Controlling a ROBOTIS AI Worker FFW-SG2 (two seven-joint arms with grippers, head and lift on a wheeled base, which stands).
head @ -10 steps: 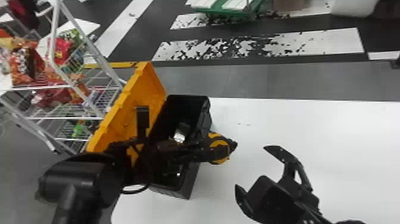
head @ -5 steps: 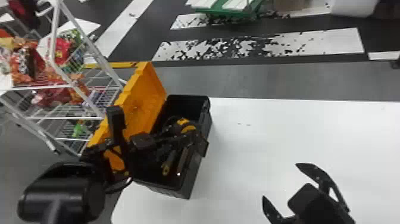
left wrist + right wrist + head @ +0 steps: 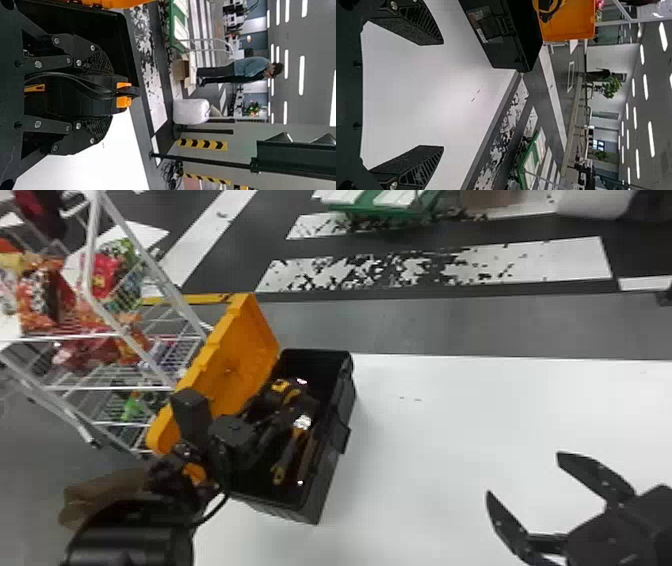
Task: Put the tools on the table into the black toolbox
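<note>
At nine o'clock on table (image 3: 475, 420), left tool (image 3: 105, 95) clamps black-yellow item (image 3: 123, 102) in mouth of toolbox (image 3: 327, 485). Placing step; next likely lower, release. Right tool (image 3: 525, 475), four o'clock, spread wide, empty.

- The left gripper (image 3: 234, 434) sits at the left of the frame, its fingers closed on a black tool (image 3: 79, 97) with orange patches.
- The black toolbox (image 3: 126, 47) is upper left.
- Its orange lid (image 3: 115, 3) crosses the top edge.
- The white table (image 3: 91, 170) fills the lower left.
- A white sack (image 3: 191, 111) lies near the centre, below a cardboard box (image 3: 179, 70).
</note>
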